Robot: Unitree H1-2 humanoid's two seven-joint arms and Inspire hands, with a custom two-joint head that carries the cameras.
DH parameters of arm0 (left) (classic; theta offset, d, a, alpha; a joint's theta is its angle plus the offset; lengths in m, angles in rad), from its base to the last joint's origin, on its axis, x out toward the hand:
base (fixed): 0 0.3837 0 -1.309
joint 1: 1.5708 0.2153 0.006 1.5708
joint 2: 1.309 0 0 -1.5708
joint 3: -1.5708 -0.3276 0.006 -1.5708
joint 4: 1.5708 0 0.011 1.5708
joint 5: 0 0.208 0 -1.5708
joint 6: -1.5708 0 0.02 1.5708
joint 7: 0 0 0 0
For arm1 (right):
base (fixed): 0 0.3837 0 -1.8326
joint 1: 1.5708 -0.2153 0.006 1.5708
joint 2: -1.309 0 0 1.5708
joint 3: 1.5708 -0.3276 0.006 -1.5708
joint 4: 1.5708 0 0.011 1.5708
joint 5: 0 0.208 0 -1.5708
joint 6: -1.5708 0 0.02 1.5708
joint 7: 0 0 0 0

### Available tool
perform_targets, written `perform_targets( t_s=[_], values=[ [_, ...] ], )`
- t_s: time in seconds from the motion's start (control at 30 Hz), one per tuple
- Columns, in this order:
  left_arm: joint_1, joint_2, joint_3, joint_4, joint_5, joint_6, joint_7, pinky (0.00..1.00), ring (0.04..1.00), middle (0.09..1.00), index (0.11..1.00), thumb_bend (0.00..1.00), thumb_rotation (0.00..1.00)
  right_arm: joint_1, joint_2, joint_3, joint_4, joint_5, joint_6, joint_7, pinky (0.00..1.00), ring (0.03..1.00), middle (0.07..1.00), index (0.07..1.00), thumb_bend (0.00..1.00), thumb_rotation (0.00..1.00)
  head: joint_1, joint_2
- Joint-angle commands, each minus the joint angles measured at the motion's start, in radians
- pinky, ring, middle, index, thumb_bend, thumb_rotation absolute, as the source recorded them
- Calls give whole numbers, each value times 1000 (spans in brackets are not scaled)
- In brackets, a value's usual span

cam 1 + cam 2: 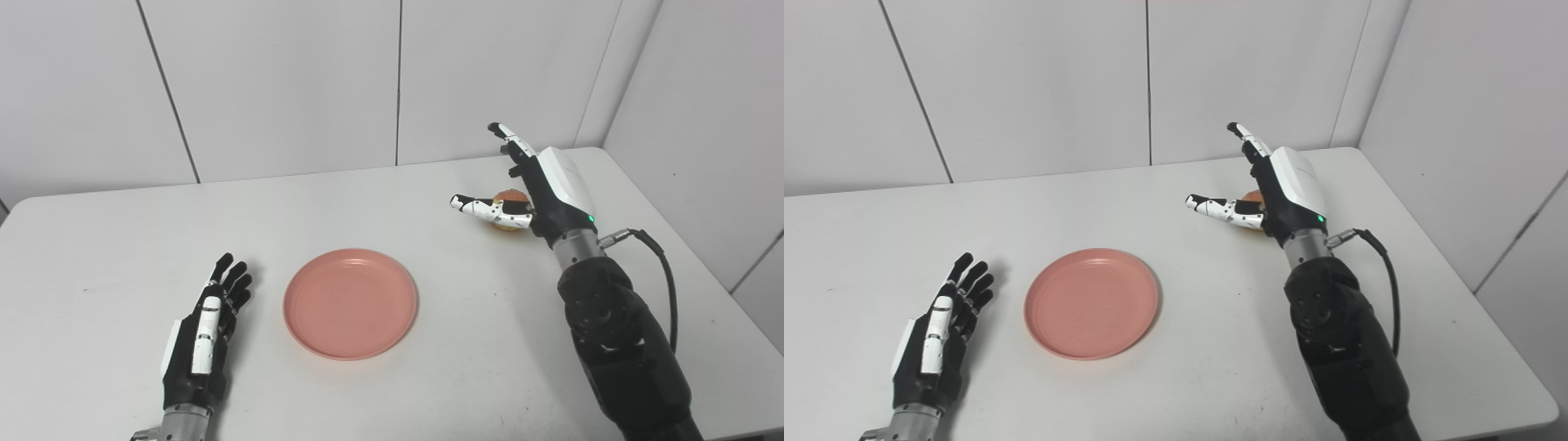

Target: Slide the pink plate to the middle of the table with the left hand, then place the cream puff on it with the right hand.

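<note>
Near the middle of the white table [110,245] lies the pink plate [350,302], flat and empty, so the sliding half of the task reads as done, or nearly so. Just to its left rests the left hand [205,331], apart from the rim and touching nothing, its fingers [236,278] stretched forward and slightly fanned; it looks to be waiting. Over toward the far right of the table, the right hand [539,184] has its palm turned inward around the cream puff [510,197], a small golden-brown bun sitting on the tabletop and well apart from the plate. That hand is spread wide: one finger points up and away while the thumb [484,208] reaches out low across the front of the puff, and nothing is yet closed on it (whether any part of the palm already touches the pastry cannot be told, since the hand hides most of it). What remains, by this reading, is the whole second half: closing the fingers on the puff, lifting it, carrying it leftward over the plate and setting it down. A soft pastry would likely call for a light squeeze.
</note>
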Motion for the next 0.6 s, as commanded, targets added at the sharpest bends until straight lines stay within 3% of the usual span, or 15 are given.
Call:
perform_targets(
  t_s=[0.0, 0.13, 0.3, 0.57],
  values=[
    [59, 22, 11, 55, -6, -13, -15, 953, 924, 929, 914, 394, 947, -66, -32, -1, 9, -21, 12, 3, 756, 883, 931, 922, 720, 504, -6, 0],
    [59, 29, 12, 56, -9, -10, -13, 950, 918, 926, 909, 382, 964, -91, -60, 5, 58, -47, 23, 20, 777, 900, 949, 936, 749, 489, -14, -2],
    [66, 33, 14, 42, -14, 5, -13, 952, 923, 929, 911, 367, 995, -98, -86, 17, 117, -74, 18, 13, 685, 864, 945, 927, 786, 430, -19, -2],
    [71, 37, 20, 40, -24, 6, -14, 961, 925, 929, 911, 350, 1000, -116, -110, 29, 193, -86, 20, 15, 686, 872, 958, 930, 801, 408, -21, 6]
  ],
)
